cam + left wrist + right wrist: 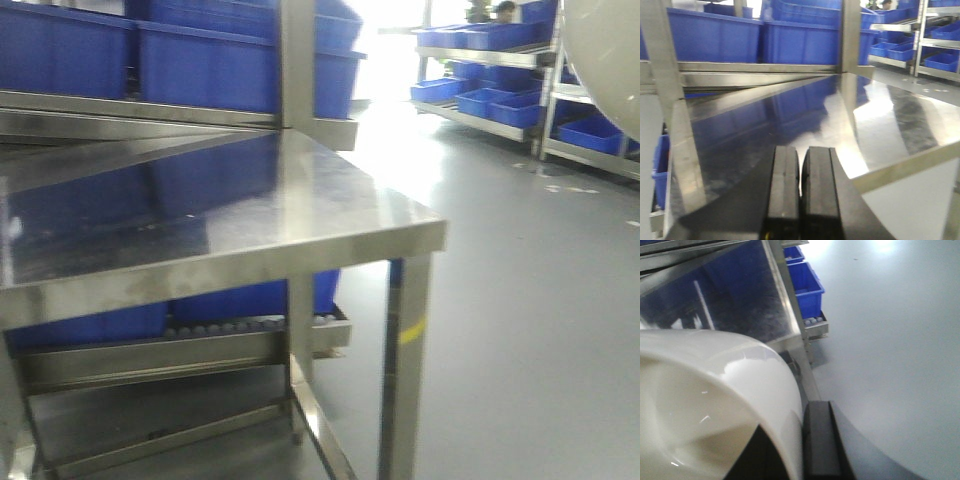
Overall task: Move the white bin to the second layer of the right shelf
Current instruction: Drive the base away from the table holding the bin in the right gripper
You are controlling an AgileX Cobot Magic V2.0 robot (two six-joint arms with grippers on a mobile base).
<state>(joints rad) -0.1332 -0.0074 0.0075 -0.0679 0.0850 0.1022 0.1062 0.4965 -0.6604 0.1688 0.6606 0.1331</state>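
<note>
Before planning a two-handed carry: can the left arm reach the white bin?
Probably not yet: the left gripper sits shut over the tabletop, while the bin hangs off to the right.

left claw (800, 200): two black blocky fingers (785, 200) | right claw (801, 450): black, seemingly matte

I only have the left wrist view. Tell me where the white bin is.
Observer: The white bin is held up off the table, its wall clamped in the right pincer.
Operator: Place it for me in the front view.
Observer: Top right corner, to the right of the steel table.
Operator: Find me roller lanes.
Observer: The front view shows small rollers below the tabletop, under a blue crate.
</note>
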